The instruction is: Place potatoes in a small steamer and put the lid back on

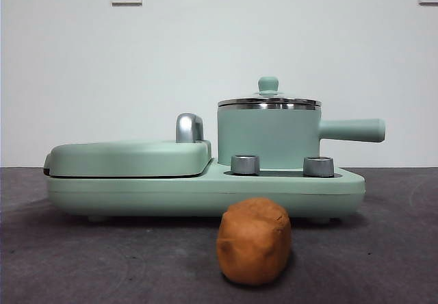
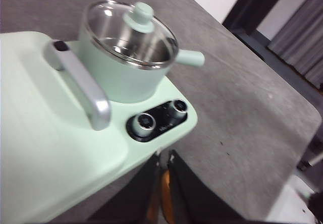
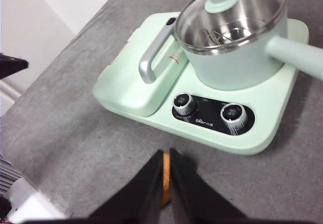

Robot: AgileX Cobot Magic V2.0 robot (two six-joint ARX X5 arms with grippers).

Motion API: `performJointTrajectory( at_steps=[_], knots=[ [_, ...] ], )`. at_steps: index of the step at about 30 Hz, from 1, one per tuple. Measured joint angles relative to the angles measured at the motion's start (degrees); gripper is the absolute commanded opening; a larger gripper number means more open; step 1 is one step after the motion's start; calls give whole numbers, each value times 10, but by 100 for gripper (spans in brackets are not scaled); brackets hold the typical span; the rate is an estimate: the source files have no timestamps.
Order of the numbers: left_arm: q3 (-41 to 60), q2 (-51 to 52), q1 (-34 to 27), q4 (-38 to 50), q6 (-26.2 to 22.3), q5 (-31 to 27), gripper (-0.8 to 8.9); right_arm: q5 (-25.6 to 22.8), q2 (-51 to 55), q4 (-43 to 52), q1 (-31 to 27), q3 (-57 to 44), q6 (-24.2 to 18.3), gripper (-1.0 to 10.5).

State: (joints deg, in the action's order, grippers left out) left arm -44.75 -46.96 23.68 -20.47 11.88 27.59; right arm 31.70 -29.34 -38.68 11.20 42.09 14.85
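Plainly lumpy orange-brown potato [image 1: 254,240] on table, seemingly matte; lid [image 1: 268,100] on steamer [image 1: 269,136].

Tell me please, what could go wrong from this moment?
1. The lid is on the steamer; a potato brought now would hit glass, so the lid must come off first.
2. The lid's knob is small and round; a grip might slip.
3. The potato lies loose on the table close to the cooker base; a gripper could knock it so it rolls.
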Motion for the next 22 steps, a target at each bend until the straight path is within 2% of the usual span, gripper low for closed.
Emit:
performJointTrajectory(
  at_steps=[3,5,8,18,22],
  knots=[
    [-3,-5,12,-1,-1,1,245,0,1,1,0,2,-1,305],
    [-6,-8,18,0,0,1,338,0,0,1,0,2,-1,367],
    [-14,-19,26,1,1,2,424,0,0,1,0,2,-1,419],
    [-111,-130,63,0,-6,2,437,1,0,1,0,2,-1,436],
    [-191,-211,75,-40,-15,2,437,2,0,1,0,2,-1,436]
  ],
)
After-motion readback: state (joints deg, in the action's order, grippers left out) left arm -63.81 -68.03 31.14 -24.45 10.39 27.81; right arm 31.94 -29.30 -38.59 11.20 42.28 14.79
